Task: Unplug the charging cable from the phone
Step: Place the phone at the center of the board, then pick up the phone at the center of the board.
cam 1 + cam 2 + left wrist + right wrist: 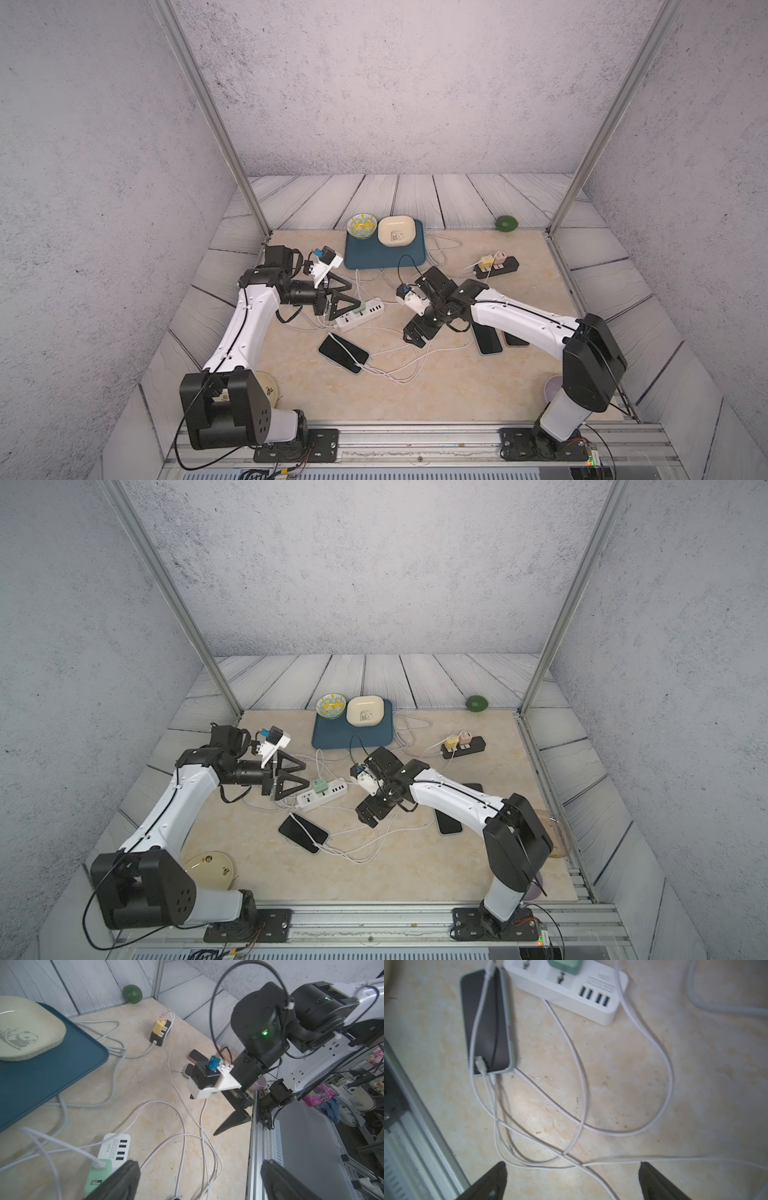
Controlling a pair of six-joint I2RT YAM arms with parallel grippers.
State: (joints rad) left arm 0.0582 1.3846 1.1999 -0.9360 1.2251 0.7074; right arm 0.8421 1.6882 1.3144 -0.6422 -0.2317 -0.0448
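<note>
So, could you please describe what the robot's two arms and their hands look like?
Both the left arm and the right arm have white links with bulky black joints and a thin black cable along each link. Each wrist carries a white camera mount with a blue connector. The left hand and right hand have black, triangular, tapering fingers.

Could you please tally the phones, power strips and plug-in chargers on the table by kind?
Phones: 3
Power strips: 2
Plug-in chargers: 3
Total: 8
</note>
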